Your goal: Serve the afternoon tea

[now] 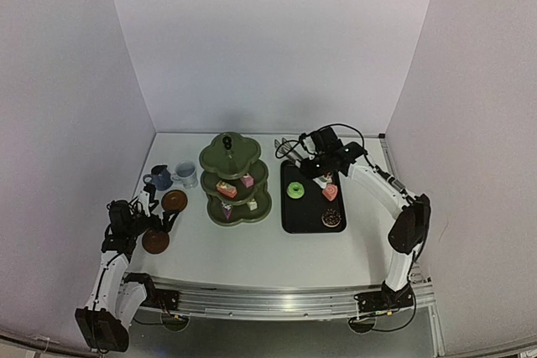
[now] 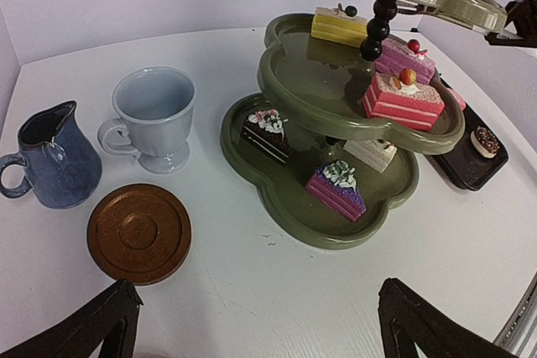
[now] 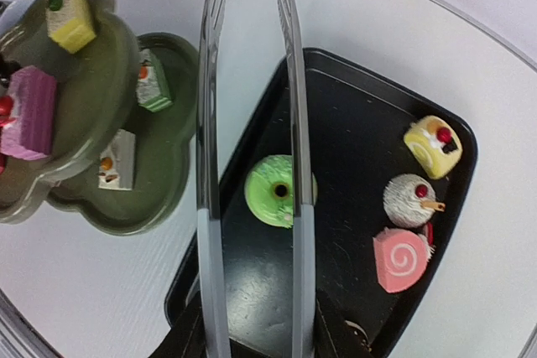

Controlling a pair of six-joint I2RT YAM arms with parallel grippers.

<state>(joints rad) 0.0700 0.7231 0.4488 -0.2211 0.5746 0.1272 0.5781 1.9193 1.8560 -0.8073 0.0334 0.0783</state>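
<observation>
Lighting's soft and even, with the white walls bouncing it around. The overhead view bends fisheye-style at the edges. There's a faint shadow under the stand (image 1: 239, 157) on the desk (image 1: 252, 249). Up close the tongs (image 3: 208, 207) glare and blur a bit, and the tray (image 3: 352, 98) has a dull sheen.

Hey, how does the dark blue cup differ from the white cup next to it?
The dark-blue cup is deep blue with a pinched pouring lip; the white cup is pale with a plain round rim. The white cup sits on a flared foot; the dark-blue cup has no foot. Both stand upright, handles pointing the same way.
</observation>
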